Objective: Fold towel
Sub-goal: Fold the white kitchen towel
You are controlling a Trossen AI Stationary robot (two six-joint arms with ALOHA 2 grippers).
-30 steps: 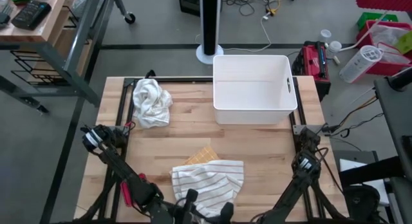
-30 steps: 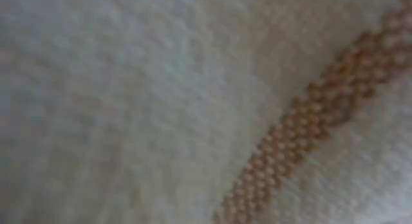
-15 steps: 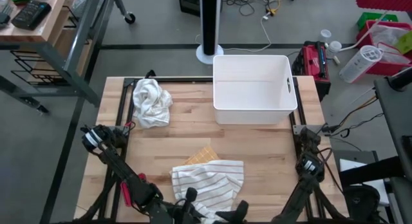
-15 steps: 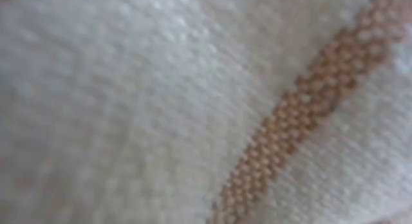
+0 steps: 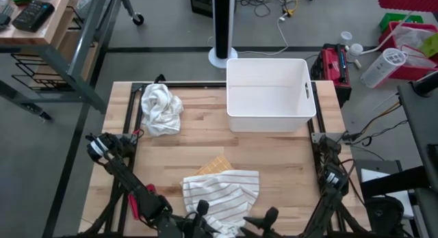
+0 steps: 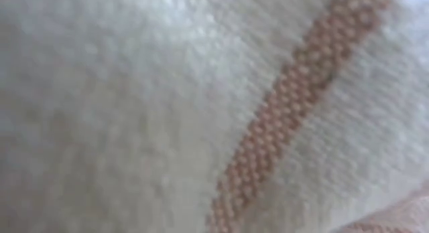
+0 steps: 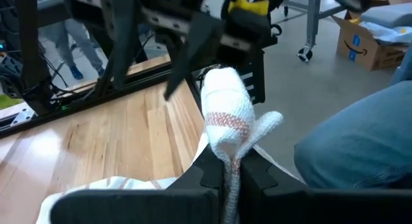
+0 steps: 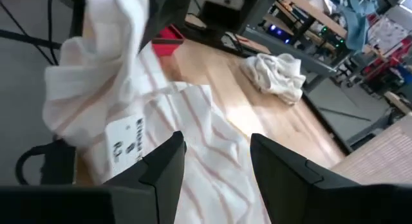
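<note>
Rightward along the near table (image 5: 287,166) edge goes the right end effector (image 5: 268,217), unclenched; the left end effector (image 7: 232,176) clenches the striped towel (image 5: 222,193), half cut off.

We see the right gripper (image 5: 268,217) has slid away to the right from the striped towel (image 5: 222,190). The left gripper (image 5: 200,212) has squeezed shut on the towel's edge.

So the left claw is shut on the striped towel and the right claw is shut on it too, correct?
Not quite. The left claw is shut on the striped towel, but the right claw is open above it, holding nothing; the right wrist view shows this.
</note>
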